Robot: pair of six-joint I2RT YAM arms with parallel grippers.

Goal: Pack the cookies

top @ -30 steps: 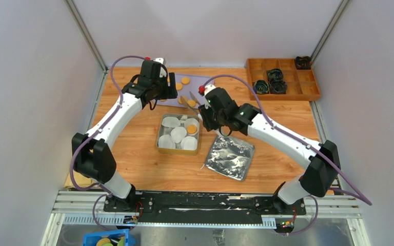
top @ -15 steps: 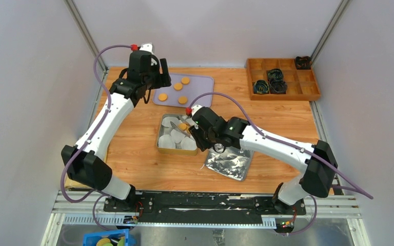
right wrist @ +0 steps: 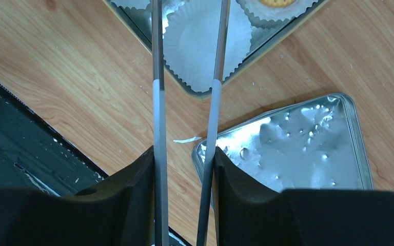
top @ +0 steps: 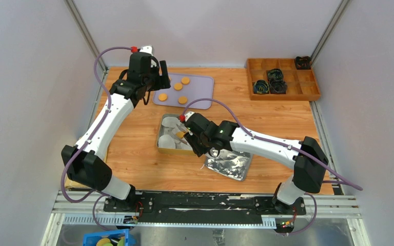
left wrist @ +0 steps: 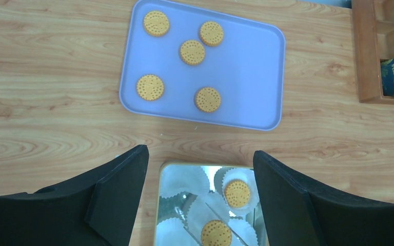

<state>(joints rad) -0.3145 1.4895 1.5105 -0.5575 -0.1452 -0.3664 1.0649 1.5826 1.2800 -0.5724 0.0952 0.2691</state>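
Wood table (top: 143,164); at its far R corner is a wooden organiser (top: 283,97) w/ dark bundled bits (top: 274,77) in a few compartments. A purple tray (left wrist: 251,77) at far centre holds 5 cookies (left wrist: 192,52), all flat and apart from each other. A metal tin (left wrist: 159,205) sits just on the near side of the tray, packed w/ white paper liners (right wrist: 200,46). One liner has a cookie lying in it (left wrist: 237,193). A silver lid (top: 231,165) lies flat just R of the tin, w/ a thin strip of wood showing btwn them in the right wrist view.

The left gripper (left wrist: 200,177) hangs high over the L end of the tray, fingers spread wide, nothing in them. The tray cookies lie mostly to the R and near side of it, the tin on the near side. The right gripper (right wrist: 183,166) is clenched on metal tongs (right wrist: 157,102), one tong arm against each finger, the tongs reaching out over the tin. In the left wrist view a 2nd cookie (left wrist: 216,233) sits btwn the tong tips over the liners; can't tell if it's pinched or already resting in a liner
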